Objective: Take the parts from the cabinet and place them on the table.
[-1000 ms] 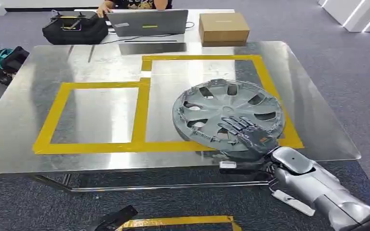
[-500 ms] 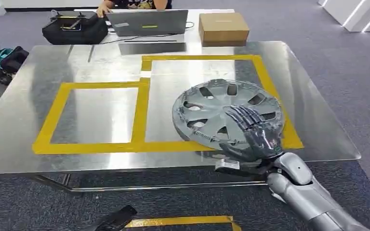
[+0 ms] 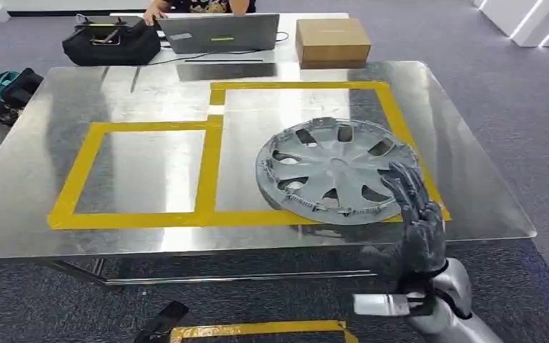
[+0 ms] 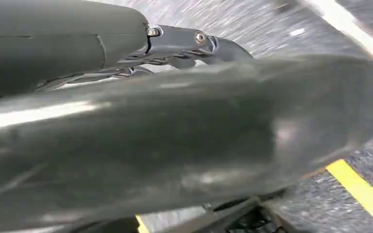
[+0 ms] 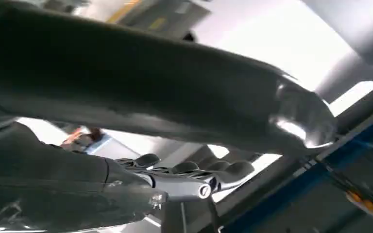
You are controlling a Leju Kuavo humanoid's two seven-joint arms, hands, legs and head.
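Observation:
A grey wheel cover [image 3: 332,168] lies flat on the steel table [image 3: 150,93], inside the right-hand yellow tape rectangle [image 3: 393,114], its near rim over the front tape line. My right hand [image 3: 416,214] is raised at the table's front edge, just off the cover's near right rim. Its fingers are spread and it holds nothing. In the right wrist view the same hand's dark fingers [image 5: 194,170] stretch out under the thick thumb [image 5: 175,102]. In the left wrist view my left hand [image 4: 184,41] hangs above the carpet with its fingers extended and nothing in them.
A second yellow tape rectangle [image 3: 78,171] marks the table's left half. Behind the table stand a laptop [image 3: 218,32], a black bag [image 3: 111,43] and a cardboard box [image 3: 332,41], with a person [image 3: 193,6] at the laptop. Another bag [image 3: 11,89] sits at the left. Yellow tape [image 3: 257,329] marks the floor.
My right hand has lifted off the wheel cover and drawn back past the table's front edge, its fingers turning upward. The cover stays where it lay.

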